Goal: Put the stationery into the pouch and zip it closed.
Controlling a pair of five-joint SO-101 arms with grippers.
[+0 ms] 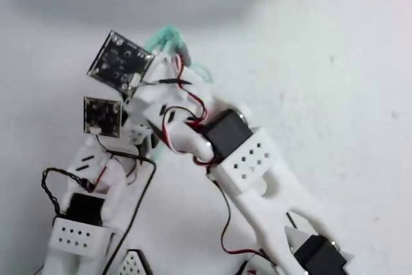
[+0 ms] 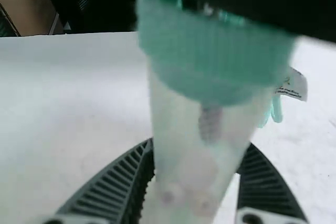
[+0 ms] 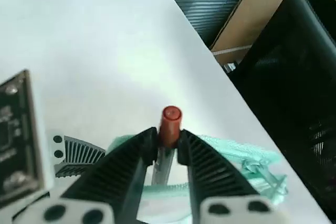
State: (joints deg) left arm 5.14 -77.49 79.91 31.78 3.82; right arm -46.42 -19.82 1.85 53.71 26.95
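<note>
Your two arms crowd over the pouch (image 1: 168, 37), and a camera board (image 3: 13, 129) sits close beside the right gripper (image 3: 168, 136). The right gripper is clamped on a red-capped pen (image 3: 170, 121) over the green mesh, while the left gripper (image 2: 199, 148) pinches the pouch up by its pale body. Both work over a white table (image 1: 322, 62), with a dark chair (image 3: 294, 77) beyond its edge.

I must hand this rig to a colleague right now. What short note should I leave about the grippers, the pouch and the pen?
Left gripper: fingers shut on the green mesh pouch, holding it.
Right gripper: fingers shut on a pen with a red end, over the pouch.
Done: pouch gripped, pen in hand.
Left: put the pen fully into the pouch, release it, then zip the pouch closed. Whether the pen's lower end is already inside cannot be seen.
</note>
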